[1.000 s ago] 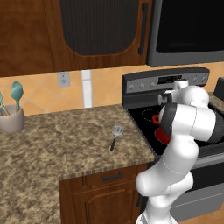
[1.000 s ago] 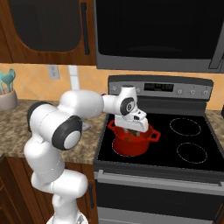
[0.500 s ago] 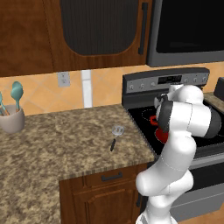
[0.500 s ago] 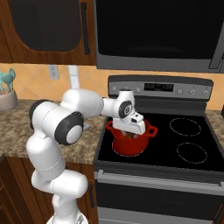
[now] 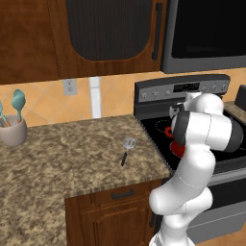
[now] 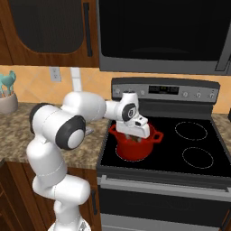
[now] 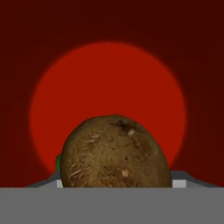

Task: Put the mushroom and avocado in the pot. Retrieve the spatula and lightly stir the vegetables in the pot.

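Right base view puts the white arm reaching over the glossy black stove [image 6: 198, 144], its gripper [image 6: 133, 133] dipped into the pot [image 6: 134, 145] — round, bright red, with loop handles. Hand view looks straight down at the pot's flat red floor, where the mushroom [image 7: 114, 152] bulges close between the jaws: brown, rounded, mottled skin. A green sliver at its left edge may be the avocado [image 7: 57, 162]; too little shows to be sure. Whether the wide-set jaws grip the mushroom or have let go, I cannot tell. On the speckled granite counter [image 5: 57, 158] lies the spatula [image 5: 127, 149] — slotted silver head, thin black handle — untouched, so fetching and stirring remain.
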